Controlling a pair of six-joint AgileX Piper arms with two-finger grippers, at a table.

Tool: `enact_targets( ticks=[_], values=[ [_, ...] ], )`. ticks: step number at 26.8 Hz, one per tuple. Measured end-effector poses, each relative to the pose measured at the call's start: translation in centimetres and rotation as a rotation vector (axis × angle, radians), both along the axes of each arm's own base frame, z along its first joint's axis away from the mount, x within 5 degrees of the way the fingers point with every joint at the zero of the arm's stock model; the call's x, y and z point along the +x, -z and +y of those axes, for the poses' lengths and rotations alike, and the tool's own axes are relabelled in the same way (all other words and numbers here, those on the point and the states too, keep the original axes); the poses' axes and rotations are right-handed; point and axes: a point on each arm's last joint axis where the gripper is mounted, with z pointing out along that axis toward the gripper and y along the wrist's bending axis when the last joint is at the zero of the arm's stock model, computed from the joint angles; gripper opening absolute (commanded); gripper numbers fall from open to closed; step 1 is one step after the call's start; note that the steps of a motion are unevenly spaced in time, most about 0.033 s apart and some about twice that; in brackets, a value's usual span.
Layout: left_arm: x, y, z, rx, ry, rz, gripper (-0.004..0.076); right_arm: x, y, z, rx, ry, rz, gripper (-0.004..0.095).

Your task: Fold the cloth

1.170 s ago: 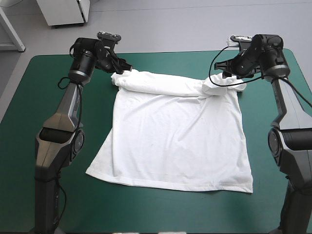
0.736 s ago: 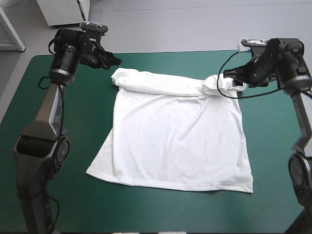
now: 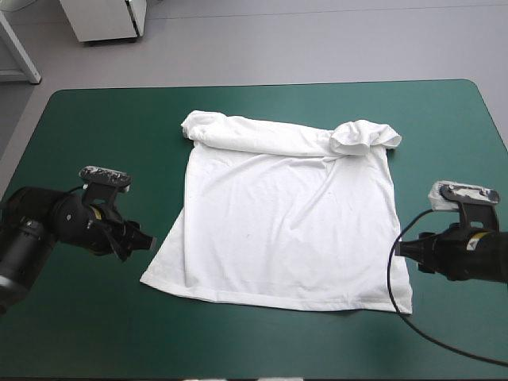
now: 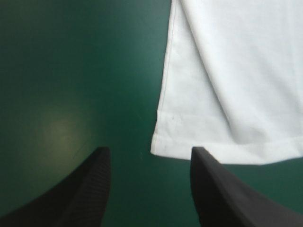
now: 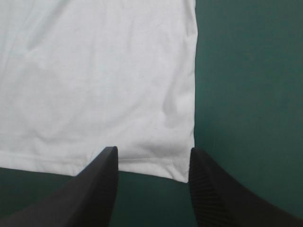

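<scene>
The T-shirt (image 3: 286,222) lies spread flat across the middle of the frame on the teal-green desk (image 3: 79,159). Its sleeve end is rolled into a thick band (image 3: 262,136) toward the upper part, and the hem runs along the lower part. The left gripper (image 4: 149,155) sits low at the left of the frame, aimed at the lower-left hem corner (image 3: 151,279). Its jaws are wide and empty, and that corner lies just ahead of the gap, about midway between the two fingers. The right gripper (image 5: 152,153) mirrors it at the right of the frame, jaws equally wide and holding nothing, with the lower-right hem corner (image 3: 406,308) just ahead of the gap. This looks like the approach to a hem grasp (both arms lined up, neither touching cloth). Next, each gripper probably needs to ease forward and down to slip one finger under its corner, then pinch. Both would then lift evenly and carry the hem toward the band.
</scene>
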Motion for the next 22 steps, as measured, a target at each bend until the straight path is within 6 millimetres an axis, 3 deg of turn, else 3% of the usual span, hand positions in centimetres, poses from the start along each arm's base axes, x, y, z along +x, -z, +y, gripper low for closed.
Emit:
enact_targets(
  ticks=[2, 4, 13, 22],
  values=[
    [-1.2, 0.7, 0.3, 0.001, -0.001, 0.011, 0.0372, -1.4, -0.2, 0.0, 0.011, 0.006, -0.027, 0.0442],
    [-1.2, 1.6, 0.2, 0.007, -0.003, 0.049, 0.0372, -2.2, -0.6, 0.0, 0.028, 0.005, -0.049, 0.0442],
    [1.4, 5.8, -0.5, 0.009, -0.015, 0.175, 0.0372, -2.4, -0.5, 0.1, 0.039, 0.001, -0.029, 0.0442],
    [1.8, 9.3, -0.7, -0.005, -0.033, 0.202, 0.0372, -2.4, -0.5, 0.1, 0.039, 0.001, -0.029, 0.0441]
  ],
)
